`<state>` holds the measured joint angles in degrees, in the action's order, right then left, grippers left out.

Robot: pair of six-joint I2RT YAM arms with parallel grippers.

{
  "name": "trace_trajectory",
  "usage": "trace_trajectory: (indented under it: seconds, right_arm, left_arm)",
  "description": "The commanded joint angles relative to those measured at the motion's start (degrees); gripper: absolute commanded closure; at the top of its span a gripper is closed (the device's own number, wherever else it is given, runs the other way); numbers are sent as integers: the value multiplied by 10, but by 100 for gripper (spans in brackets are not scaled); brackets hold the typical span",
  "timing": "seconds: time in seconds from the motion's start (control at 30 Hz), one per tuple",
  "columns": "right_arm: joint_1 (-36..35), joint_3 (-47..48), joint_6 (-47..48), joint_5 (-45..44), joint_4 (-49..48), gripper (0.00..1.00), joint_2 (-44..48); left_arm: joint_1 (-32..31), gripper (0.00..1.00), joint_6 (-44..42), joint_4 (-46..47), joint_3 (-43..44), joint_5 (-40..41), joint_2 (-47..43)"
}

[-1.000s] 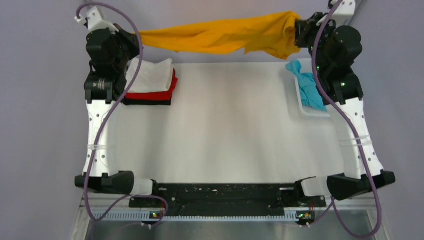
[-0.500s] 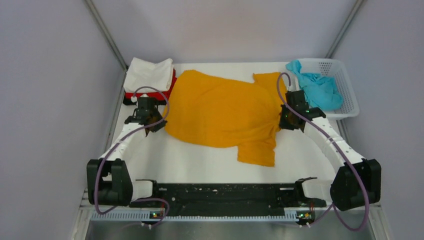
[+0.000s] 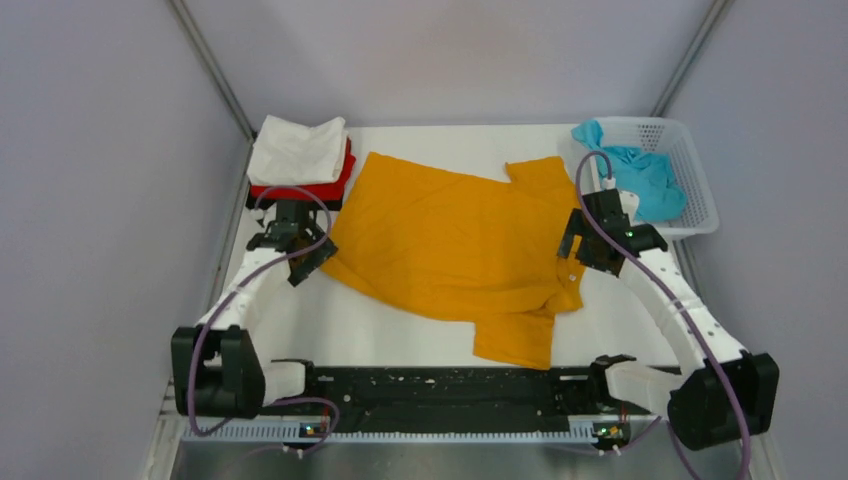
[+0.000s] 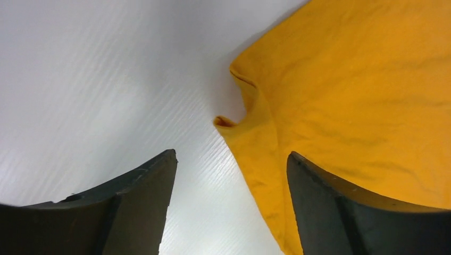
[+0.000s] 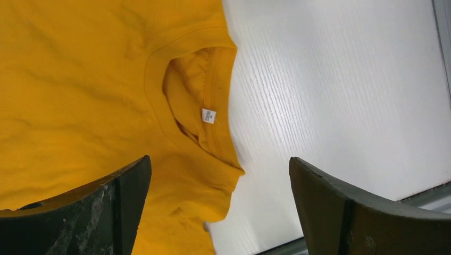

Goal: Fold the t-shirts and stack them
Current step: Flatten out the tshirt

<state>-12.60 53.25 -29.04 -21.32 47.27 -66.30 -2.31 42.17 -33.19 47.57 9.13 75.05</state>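
Observation:
An orange-yellow t-shirt (image 3: pixel 450 245) lies spread flat across the middle of the table, collar toward the right. My left gripper (image 3: pixel 305 258) hovers open at the shirt's left edge (image 4: pixel 340 95), with only table and a hem corner between its fingers. At the collar (image 5: pixel 207 114) my right gripper (image 3: pixel 578 250) stands open and holds nothing. A stack of folded t-shirts sits at the back left: white (image 3: pixel 298 150) on top, red (image 3: pixel 320 186) under it, a black edge (image 3: pixel 262 200) at the bottom. A teal t-shirt (image 3: pixel 640 180) lies crumpled in the basket.
The white perforated basket (image 3: pixel 690 175) stands at the back right corner. Bare white table (image 3: pixel 400 335) runs along the front. Grey walls close in on both sides, and a black rail (image 3: pixel 450 385) crosses the near edge between the arm bases.
A second ago both grippers held the orange-yellow shirt stretched in the air at the back. They brought it down onto the table, let go and opened; the shirt now lies flat.

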Motion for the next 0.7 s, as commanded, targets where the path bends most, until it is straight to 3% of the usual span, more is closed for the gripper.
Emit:
trace_trajectory:
  seconds: [0.0,0.1,0.2,0.27,0.37,0.43,0.67]
  right_arm:
    - [4,-4,-23,-17,60,1,96]
    - [2,-18,-11,80,49,1,142]
    - [-27,-64,-1,216,-3,1,183]
    - [-83,-101,-29,246,-44,1,200]
    - [-216,-141,-76,207,-102,1,175]
    - [-302,-154,-96,160,-136,1,126]
    - [-422,-177,-159,58,-173,1,-21]
  left_arm:
    - [0,18,48,-96,20,95,-145]
    - [-1,2,39,-104,23,87,-220]
    - [-1,1,8,-63,15,3,-252]
    - [-6,1,-2,-14,0,-62,-248]
    - [-24,1,-2,47,-13,-140,-208]
    - [-54,1,-2,66,-11,-138,-163]
    - [-75,2,2,78,-1,-113,-59]
